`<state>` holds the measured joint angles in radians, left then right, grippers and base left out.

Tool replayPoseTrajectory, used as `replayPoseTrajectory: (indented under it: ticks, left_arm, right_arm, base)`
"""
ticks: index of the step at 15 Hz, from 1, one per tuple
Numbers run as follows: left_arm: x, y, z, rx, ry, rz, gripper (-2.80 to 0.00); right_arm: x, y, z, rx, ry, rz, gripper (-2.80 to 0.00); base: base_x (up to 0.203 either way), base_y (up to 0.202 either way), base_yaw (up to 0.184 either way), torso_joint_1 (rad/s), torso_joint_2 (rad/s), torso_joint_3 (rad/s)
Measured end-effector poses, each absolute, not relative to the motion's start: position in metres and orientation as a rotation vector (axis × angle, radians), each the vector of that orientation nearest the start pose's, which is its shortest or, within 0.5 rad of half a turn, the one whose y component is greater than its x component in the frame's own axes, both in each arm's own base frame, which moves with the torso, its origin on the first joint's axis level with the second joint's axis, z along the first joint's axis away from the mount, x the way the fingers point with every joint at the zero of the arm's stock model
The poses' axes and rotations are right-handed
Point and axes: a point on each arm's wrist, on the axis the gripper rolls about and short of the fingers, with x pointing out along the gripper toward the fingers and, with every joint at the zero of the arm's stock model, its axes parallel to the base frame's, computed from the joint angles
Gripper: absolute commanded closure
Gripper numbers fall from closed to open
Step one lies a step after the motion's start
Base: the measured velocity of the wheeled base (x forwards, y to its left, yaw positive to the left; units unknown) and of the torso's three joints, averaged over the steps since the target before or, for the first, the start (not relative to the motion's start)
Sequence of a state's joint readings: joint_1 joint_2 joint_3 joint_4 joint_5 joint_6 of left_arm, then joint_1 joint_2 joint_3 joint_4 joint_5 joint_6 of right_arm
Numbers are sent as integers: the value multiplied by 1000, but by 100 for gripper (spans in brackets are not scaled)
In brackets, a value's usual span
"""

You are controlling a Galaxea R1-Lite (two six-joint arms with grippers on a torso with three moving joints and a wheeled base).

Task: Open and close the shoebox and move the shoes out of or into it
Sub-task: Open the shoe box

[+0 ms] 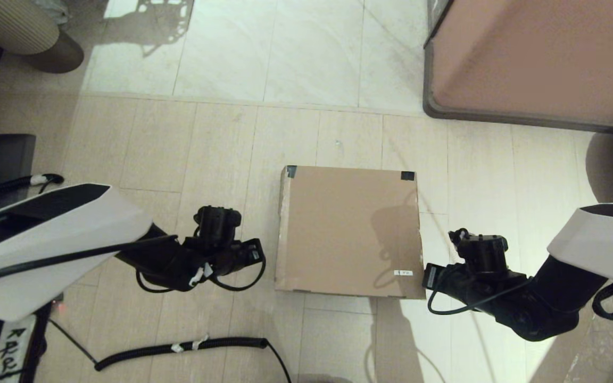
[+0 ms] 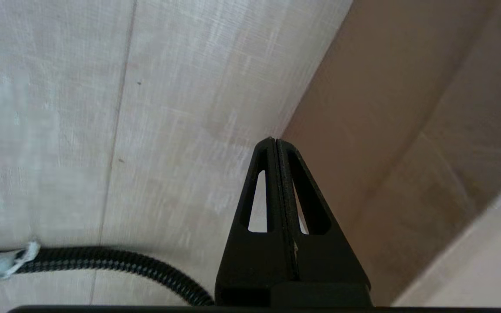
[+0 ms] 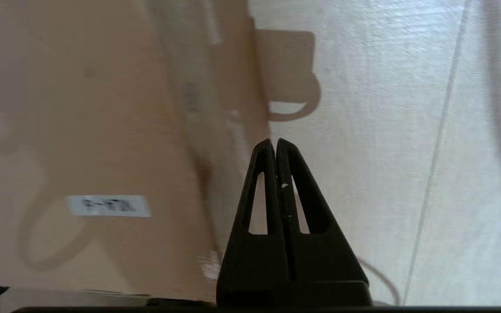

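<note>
Shoebox [image 1: 349, 231]: one item, brown cardboard, lid flat and closed, resting on the floor [image 1: 221, 154] between my two arms. Dark tape on the two far lid corners; white label [image 1: 403, 273] near the near right corner. Shoes: not visible, so I cannot tell whether they are inside. Progress, as I judge it: nothing opened yet; lifting the lid and moving the shoes remain.

Left end effector [image 2: 275, 145]: fingers pressed together, holding nothing, low beside the box's left side, near its near corner, not touching.

Right end effector [image 3: 275, 145]: fingers likewise together, empty, just beside the box's right edge near the label.
</note>
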<state>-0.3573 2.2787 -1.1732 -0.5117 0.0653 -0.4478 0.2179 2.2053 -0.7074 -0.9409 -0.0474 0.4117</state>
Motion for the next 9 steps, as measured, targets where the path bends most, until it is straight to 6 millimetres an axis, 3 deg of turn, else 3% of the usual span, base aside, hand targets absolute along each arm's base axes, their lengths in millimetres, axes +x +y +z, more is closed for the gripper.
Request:
replayPoseTrajectory:
  ticks: [9]
  left_arm:
    - [398, -175, 42, -365, 652, -174, 0]
  right_arm:
    - [345, 73, 6, 326, 609, 34, 0]
  base:
    - [0, 0, 0, 0, 0, 0]
